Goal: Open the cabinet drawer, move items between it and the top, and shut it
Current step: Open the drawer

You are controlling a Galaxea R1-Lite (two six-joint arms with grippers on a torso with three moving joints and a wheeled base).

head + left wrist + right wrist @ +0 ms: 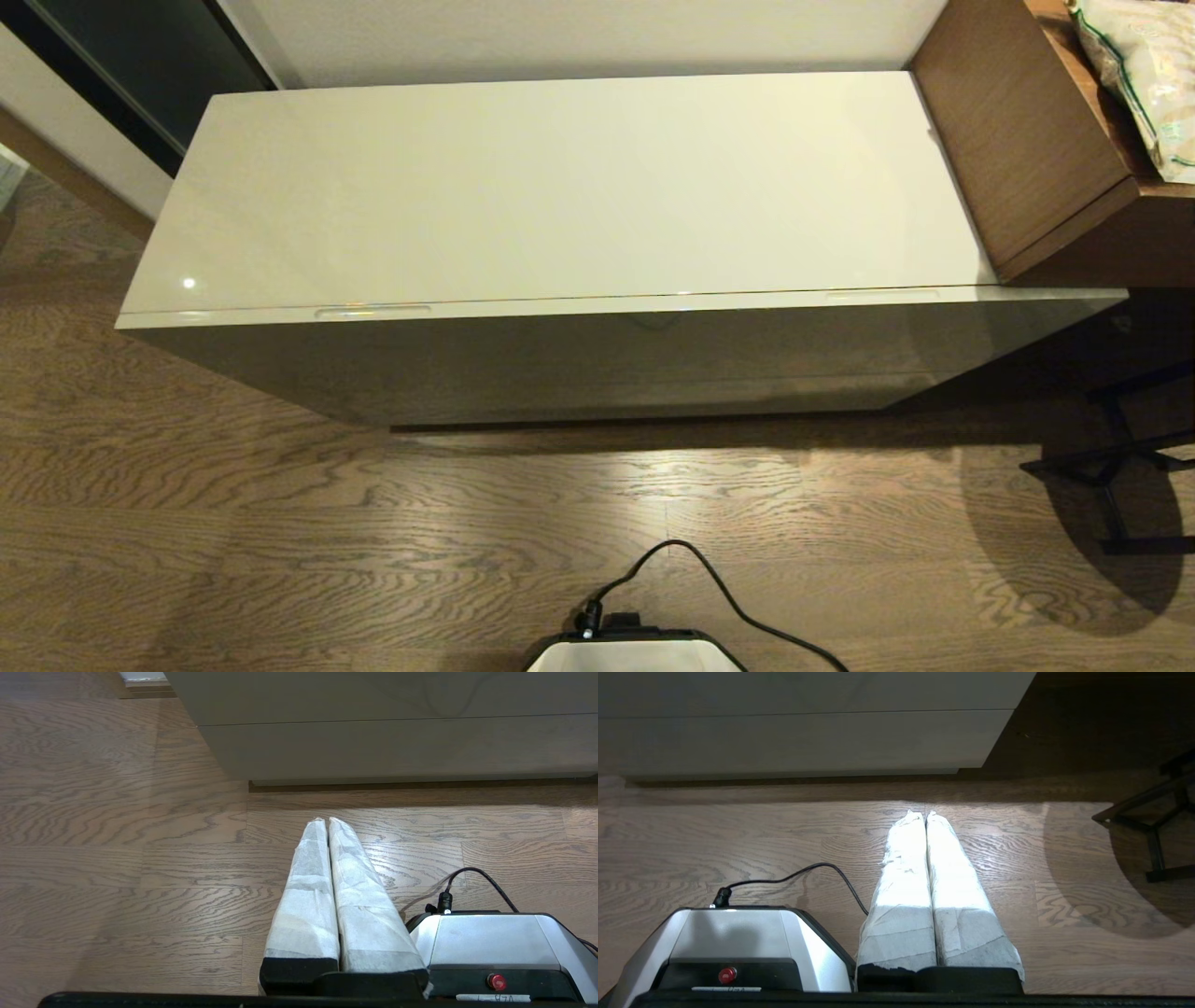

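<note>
The low cabinet's glossy cream-white top (560,187) lies bare in the head view. Below its front edge the cabinet drawer (597,317) is pushed in flush, with an oblong slot near its left end (373,311) and another near its right end (882,294). No slippers show in any view. My left gripper (327,822) hangs low over the floor in front of the cabinet's left part, its white-wrapped fingers (308,891) pressed together on nothing. My right gripper (924,815) hangs likewise before the cabinet's right part, shut and empty. Neither arm shows in the head view.
A brown wood-grain desk (1018,140) abuts the cabinet's right end, with a printed bag (1144,75) on it. A black frame (1111,457) stands on the wood floor (280,523) at the right. My base (635,653) and its black cable (738,607) lie before the cabinet.
</note>
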